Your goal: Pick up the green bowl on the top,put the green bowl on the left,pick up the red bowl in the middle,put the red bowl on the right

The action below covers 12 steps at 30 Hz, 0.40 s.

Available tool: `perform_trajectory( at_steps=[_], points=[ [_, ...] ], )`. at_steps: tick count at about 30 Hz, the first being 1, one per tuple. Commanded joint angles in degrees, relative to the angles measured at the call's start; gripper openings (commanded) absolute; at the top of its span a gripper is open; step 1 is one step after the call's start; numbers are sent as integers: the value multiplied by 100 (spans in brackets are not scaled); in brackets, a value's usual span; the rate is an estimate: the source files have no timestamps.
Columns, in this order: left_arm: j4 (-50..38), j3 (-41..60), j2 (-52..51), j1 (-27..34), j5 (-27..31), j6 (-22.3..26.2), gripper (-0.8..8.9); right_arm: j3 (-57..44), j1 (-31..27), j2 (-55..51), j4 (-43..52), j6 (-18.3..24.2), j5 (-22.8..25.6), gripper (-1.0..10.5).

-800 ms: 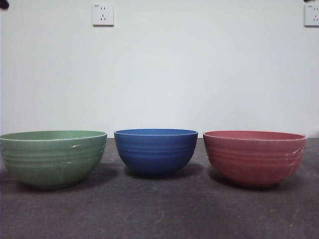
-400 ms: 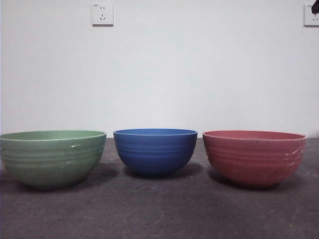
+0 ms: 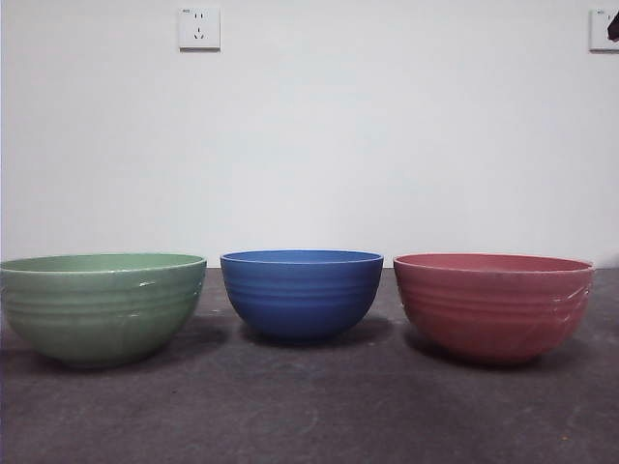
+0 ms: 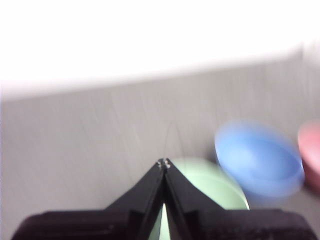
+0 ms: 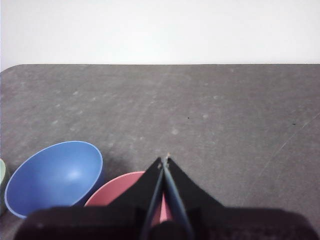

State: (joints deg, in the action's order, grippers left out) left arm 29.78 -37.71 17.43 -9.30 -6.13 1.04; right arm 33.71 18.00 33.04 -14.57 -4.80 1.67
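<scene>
Three ribbed bowls are seen in a row on the dark grey bench (image 3: pixel 309 416), each standing upright and apart from its neighbours. The green bowl (image 3: pixel 102 307) is set at the left and slightly nearer the front camera, the red bowl (image 3: pixel 494 305) at the right, and a blue bowl (image 3: pixel 302 293) between them, a little farther back. No bowl is stacked on another; bare bench is visible in both gaps.

From the left wrist view, which is blurred, the left gripper (image 4: pixel 163 163) is held above the bench with its fingers (image 4: pixel 150 187) pressed together, nothing between them. The green bowl (image 4: pixel 210 187) is seen below and just behind the fingertips, untouched, with the blue bowl (image 4: pixel 259 159) beside it and an edge of the red bowl (image 4: pixel 311 155) beyond that.

From the right wrist view, the right gripper (image 5: pixel 164 160) is likewise raised, its fingers (image 5: pixel 177 190) closed on each other and empty. The red bowl (image 5: pixel 117 192) is partly hidden under the fingers, clear of them; the blue bowl (image 5: pixel 55 175) lies next to it.

Behind the bench a white wall is noted, carrying one socket (image 3: pixel 199 28) above the left gap and a second socket (image 3: pixel 602 29) at the top right corner, where a small black tip (image 3: pixel 613 28) is seen.
</scene>
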Motion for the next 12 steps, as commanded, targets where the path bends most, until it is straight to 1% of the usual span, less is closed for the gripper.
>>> perform_trajectory(
  at_steps=[1,3,6,12],
  points=[
    [-321,555,-841,282,66,269,0,-13,2,-4,31,-70,17,5],
    [-660,1158,-1276,509,323,315,-1,-13,2,-4,28,-70,17,5],
    [-1029,1895,-1495,734,313,308,-1,-13,2,-7,28,-70,20,5],
    [-1633,2881,-1512,866,319,306,-1,-13,2,-4,28,-70,20,5]
  ],
)
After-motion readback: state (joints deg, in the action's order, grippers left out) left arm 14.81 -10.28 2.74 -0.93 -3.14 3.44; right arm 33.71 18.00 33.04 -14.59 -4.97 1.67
